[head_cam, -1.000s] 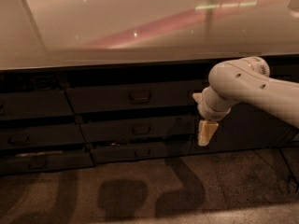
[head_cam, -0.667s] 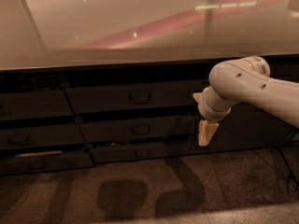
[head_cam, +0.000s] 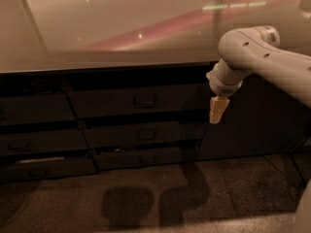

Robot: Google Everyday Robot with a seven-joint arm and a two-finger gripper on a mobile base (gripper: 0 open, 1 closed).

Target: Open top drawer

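Observation:
The top drawer (head_cam: 136, 101) is the tallest dark grey front in the middle stack, just under the counter edge, with a small dark loop handle (head_cam: 145, 101) at its centre. Its front sits flush with the fronts around it. My gripper (head_cam: 217, 111) hangs from the white arm at the right, pointing down, level with the drawer's right end and in front of the cabinet. It is to the right of the handle and holds nothing that I can see.
Two slimmer drawer fronts (head_cam: 146, 135) lie below the top drawer. Another drawer stack (head_cam: 39, 140) stands at the left. A plain dark cabinet door (head_cam: 257, 120) is behind the arm at the right. A pale countertop (head_cam: 121, 28) runs above. The floor (head_cam: 146, 198) shows shadows.

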